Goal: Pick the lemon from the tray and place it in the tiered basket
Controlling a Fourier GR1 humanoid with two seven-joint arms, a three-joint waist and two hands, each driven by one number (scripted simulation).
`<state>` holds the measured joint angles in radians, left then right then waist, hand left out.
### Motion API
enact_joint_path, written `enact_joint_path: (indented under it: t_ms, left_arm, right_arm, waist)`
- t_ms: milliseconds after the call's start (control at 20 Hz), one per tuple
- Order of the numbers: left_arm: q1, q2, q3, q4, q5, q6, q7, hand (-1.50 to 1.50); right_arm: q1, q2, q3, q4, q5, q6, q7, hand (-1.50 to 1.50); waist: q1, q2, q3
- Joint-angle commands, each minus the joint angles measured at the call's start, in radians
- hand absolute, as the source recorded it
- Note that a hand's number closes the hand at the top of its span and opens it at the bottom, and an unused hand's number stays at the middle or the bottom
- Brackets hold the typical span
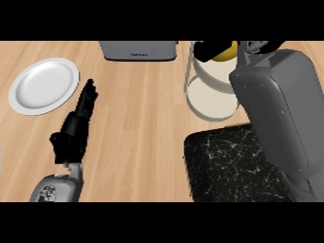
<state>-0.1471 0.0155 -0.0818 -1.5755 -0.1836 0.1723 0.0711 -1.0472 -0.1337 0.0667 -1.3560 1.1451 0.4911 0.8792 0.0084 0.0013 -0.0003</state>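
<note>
Lemon (225, 52) up at the far edge, gripped by curled black fingers of the right hand (210, 49), just above the tiered basket (210, 97). Black marbled tray (227, 163) nearer, below the basket, partly under the grey forearm. Left hand (77, 126) with fingers straight, holding nothing, over the wooden worktop (139, 118). White plate (43, 86) at left. Grey appliance (138, 50) at the far edge, its lettering unreadable.

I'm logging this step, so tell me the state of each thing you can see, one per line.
lemon: held in the right hand, over the tiered basket
right hand: curled round the lemon
left hand: open, fingers straight
tiered basket: lower tier bare
tray: nothing on the visible part
plate: bare
</note>
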Motion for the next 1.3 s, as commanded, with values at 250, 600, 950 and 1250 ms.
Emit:
enact_joint_path:
  t_ms: [250, 600, 950, 1250]
  left_arm:
    - [0.059, 0.006, -0.009, -0.046, 0.014, -0.022, -0.002, 0.0]
    - [0.006, -0.014, -0.003, 0.04, -0.004, 0.03, -0.046, 0.0]
    - [-0.025, 0.002, 0.02, 0.02, 0.003, 0.012, -0.003, 0.0]
    - [0.04, 0.02, 0.032, 0.006, 0.008, 0.007, -0.036, 0.0]
  right_arm:
    - [0.063, 0.05, -0.195, 0.089, -0.087, -0.228, -0.003, -1.5]
    - [0.068, 0.076, -0.284, 0.011, -0.162, -0.409, -0.041, -1.5]
    - [0.161, 0.015, -0.378, -0.251, -0.178, -0.397, 0.119, -1.5]
    - [0.399, -0.025, -0.564, -0.543, -0.392, -0.348, 0.068, -1.5]
  waist:
    - [0.003, 0.0, 0.0]
    - [-0.01, -0.001, 0.0]
    - [-0.029, -0.008, 0.0]
    - [-0.048, -0.013, 0.001]
